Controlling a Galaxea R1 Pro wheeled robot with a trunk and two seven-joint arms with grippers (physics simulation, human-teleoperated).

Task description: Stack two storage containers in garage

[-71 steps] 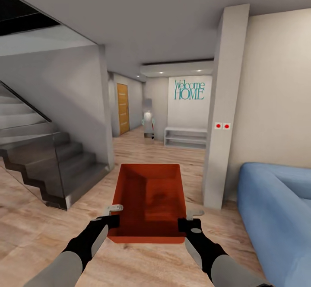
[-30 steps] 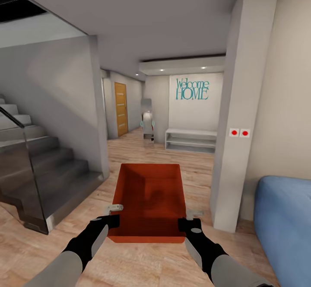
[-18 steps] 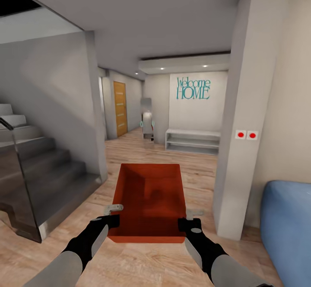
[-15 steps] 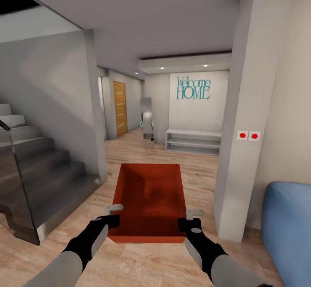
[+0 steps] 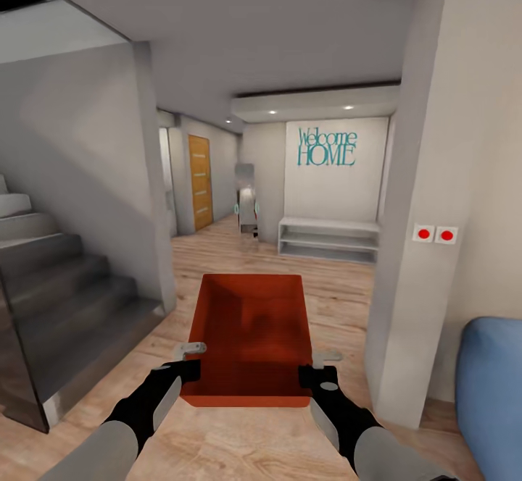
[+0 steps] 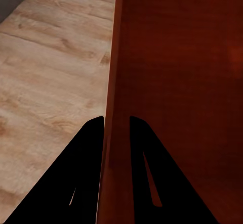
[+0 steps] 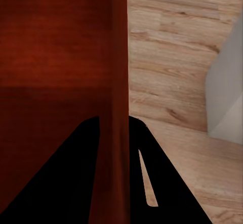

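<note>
From the head view, light wood plank floor (image 5: 254,264) runs to a hallway with a teal "Welcome HOME" wall sign (image 5: 328,148), a low white shelf (image 5: 328,240), dark grey stairs (image 5: 65,300) and a blue sofa corner (image 5: 493,387); the empty red-orange rectangular plastic bin (image 5: 250,336) is carried in front, left gripper (image 5: 185,362) and right gripper (image 5: 319,367) pinching opposite walls.

Left wrist view: black fingers (image 6: 88,168) clamp the bin wall (image 6: 114,82).

Right wrist view: fingers (image 7: 81,173) straddle the wall (image 7: 119,57).

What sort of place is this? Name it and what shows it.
Likely a home's entrance hallway: a "Welcome HOME" wall sign, a staircase at the left, light wood plank floor and a wooden door farther in.
</note>
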